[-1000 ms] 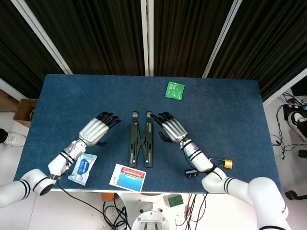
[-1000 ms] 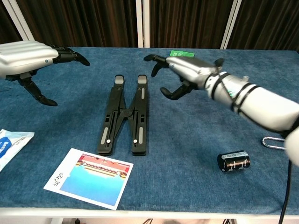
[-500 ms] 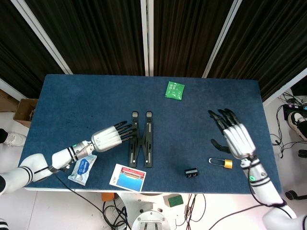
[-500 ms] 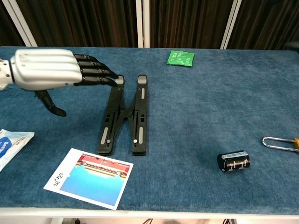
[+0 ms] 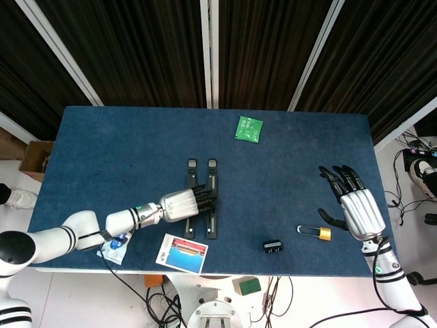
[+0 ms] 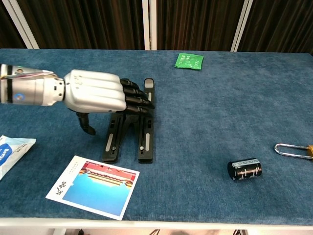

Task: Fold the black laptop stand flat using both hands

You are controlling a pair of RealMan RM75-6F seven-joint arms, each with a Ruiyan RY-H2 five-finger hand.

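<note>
my left hand (image 6: 98,91) reaches in from the side over the middle of the black laptop stand (image 5: 201,199), fingers (image 6: 137,98) curled down across both rails; whether they actually grip a rail or only press on top i cannot tell from either view. the stand lies near the middle of the blue surface (image 5: 123,143), its two long rails close together and joined by the crossed links, looking low and nearly flat already.

my right hand (image 5: 356,205) is well apart from the stand, off by the right edge of the surface, fingers spread and holding nothing — high over the table, to the right of the padlock (image 5: 315,233).

to do this step well, i'd press evenly with the left hand so both rails go down together, not one side only, which could skew the links or slide the stand toward the photo card (image 5: 181,253) beside its near end. the task wants both hands, so i judge the right one should come across and steady the far rail from its own side before i push harder — without a counter-hold the stand may skate on the cloth. i'd watch the chest view for any gap left under the rails.
</note>
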